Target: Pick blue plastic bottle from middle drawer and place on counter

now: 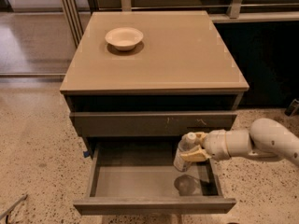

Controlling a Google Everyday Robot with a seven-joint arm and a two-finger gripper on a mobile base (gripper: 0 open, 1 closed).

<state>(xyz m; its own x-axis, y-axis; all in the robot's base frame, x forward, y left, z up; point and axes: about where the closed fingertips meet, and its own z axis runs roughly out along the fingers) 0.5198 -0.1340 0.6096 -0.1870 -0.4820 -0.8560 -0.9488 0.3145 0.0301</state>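
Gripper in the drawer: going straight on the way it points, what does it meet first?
The blue plastic bottle, already between the fingers of the gripper; beyond it, probably the left wall of the middle drawer, though depth is unclear.
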